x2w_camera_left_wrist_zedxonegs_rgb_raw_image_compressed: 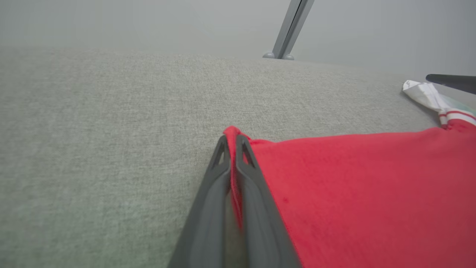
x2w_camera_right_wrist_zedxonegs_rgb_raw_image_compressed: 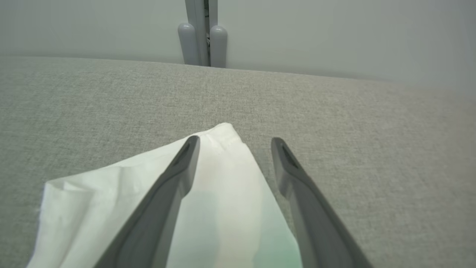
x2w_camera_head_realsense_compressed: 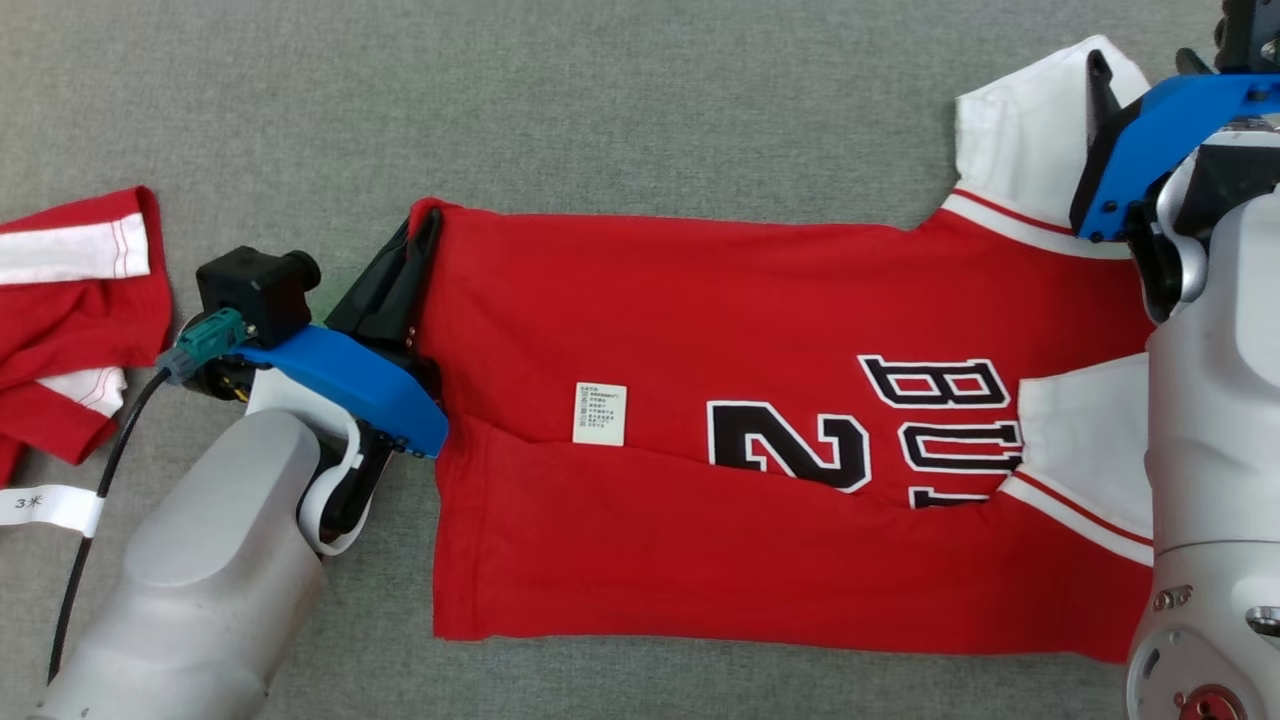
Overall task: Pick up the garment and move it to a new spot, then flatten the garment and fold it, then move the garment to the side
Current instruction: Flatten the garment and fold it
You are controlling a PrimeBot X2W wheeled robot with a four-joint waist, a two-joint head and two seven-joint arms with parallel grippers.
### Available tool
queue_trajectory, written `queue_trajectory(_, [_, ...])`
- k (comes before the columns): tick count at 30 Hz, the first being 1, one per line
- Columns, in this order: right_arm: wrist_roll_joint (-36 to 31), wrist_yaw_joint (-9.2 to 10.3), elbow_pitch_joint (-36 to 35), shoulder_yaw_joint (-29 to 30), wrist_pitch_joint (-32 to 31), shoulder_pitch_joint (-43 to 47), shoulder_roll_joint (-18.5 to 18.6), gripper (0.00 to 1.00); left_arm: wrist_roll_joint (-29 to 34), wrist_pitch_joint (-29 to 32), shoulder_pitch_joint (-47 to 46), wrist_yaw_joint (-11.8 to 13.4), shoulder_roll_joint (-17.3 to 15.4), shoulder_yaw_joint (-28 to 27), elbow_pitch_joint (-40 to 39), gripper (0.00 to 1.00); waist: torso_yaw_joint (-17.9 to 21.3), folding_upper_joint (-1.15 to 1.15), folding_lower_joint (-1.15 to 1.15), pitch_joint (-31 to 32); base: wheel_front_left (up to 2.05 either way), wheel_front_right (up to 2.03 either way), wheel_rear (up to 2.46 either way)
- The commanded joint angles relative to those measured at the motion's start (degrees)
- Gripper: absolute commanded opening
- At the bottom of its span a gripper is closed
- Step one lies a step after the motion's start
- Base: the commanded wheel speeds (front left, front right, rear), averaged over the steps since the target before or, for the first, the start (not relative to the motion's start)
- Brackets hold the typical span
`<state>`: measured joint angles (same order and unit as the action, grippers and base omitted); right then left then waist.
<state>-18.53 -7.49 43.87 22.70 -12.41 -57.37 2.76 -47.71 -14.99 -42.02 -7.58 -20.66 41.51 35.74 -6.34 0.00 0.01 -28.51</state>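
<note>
The garment [x2w_camera_head_realsense_compressed: 700, 330] is a red jersey with black-and-white lettering and white sleeves, spread sideways on the grey cloth surface, its lower half creased over. My left gripper [x2w_camera_head_realsense_compressed: 425, 225] is at the jersey's far left corner and shut on it. In the left wrist view the left gripper [x2w_camera_left_wrist_zedxonegs_rgb_raw_image_compressed: 232, 143] pinches the red hem [x2w_camera_left_wrist_zedxonegs_rgb_raw_image_compressed: 334, 186] between its fingers. My right gripper [x2w_camera_head_realsense_compressed: 1145, 75] stands open over the far white sleeve [x2w_camera_head_realsense_compressed: 1020, 130]. In the right wrist view the right gripper [x2w_camera_right_wrist_zedxonegs_rgb_raw_image_compressed: 234, 145] straddles the tip of that sleeve [x2w_camera_right_wrist_zedxonegs_rgb_raw_image_compressed: 223, 193], one finger on the cloth.
A second red-and-white garment [x2w_camera_head_realsense_compressed: 70, 310] lies crumpled at the left edge. A black cable with a white label [x2w_camera_head_realsense_compressed: 50, 508] runs beside my left forearm. Grey posts [x2w_camera_right_wrist_zedxonegs_rgb_raw_image_compressed: 202, 37] stand behind the surface's far edge.
</note>
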Motion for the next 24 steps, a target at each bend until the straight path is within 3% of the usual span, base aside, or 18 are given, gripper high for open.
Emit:
queue_trajectory(1, [-0.7, 0.01, -0.4, 0.8, -0.5, -1.1, 0.3, 1.0, 0.4, -0.2, -0.3, 0.2, 0.1, -0.3, -0.4, 0.0, -1.7, 0.0, -0.01, -1.7, 0.0, 0.0, 0.0])
queue_trajectory(8, [-3.3, 0.0, -1.0, 4.5, -2.8, -1.8, 0.3, 1.0, 1.3, -0.2, 0.7, 0.2, 0.3, -0.2, -2.5, 0.0, -3.4, 0.0, -0.01, -3.4, 0.0, 0.0, 0.0])
queue_trajectory(9, [-3.4, 0.0, -0.6, 4.8, -3.1, -1.5, 0.2, 0.69, 1.3, -0.2, 0.9, 0.2, 0.3, -0.2, -2.7, 0.0, -3.5, 0.0, -0.01, -3.4, 0.0, 0.0, 0.0])
queue_trajectory(10, [-3.8, 0.0, -0.4, 5.2, -3.2, -1.1, 0.2, 0.47, 1.3, -0.2, 1.1, 0.2, 0.3, -0.1, -2.7, 0.0, -3.6, 0.0, -0.01, -3.2, 0.0, 0.0, 0.0])
queue_trajectory(11, [-3.8, 0.01, -0.3, 5.8, -3.3, -0.8, 0.2, 0.11, 1.2, -0.2, 1.2, 0.2, 0.2, 0.1, -2.6, 0.0, -3.7, 0.0, -0.01, -3.1, 0.0, 0.0, 0.0])
queue_trajectory(12, [-4.0, 0.01, -0.4, 6.2, -3.2, -0.7, 0.2, 0.0, 1.1, -0.2, 1.2, 0.2, 0.2, 0.1, -2.6, 0.0, -3.7, 0.0, -0.01, -3.1, 0.0, 0.0, 0.0])
queue_trajectory(17, [-3.8, 0.01, -1.8, 7.5, 1.3, -1.9, 0.3, 0.0, 1.2, -0.2, 0.8, 0.2, -0.1, -1.1, -2.8, 0.0, -3.8, 0.0, -0.01, -3.0, 0.0, 0.0, 0.0])
queue_trajectory(24, [0.8, 0.01, 0.1, 6.0, 14.0, -2.5, 0.3, 0.0, 3.4, -0.2, 2.7, 0.2, 0.4, -5.8, -4.4, 0.0, -2.1, 0.0, -0.01, -0.5, 0.0, 0.0, 0.0])
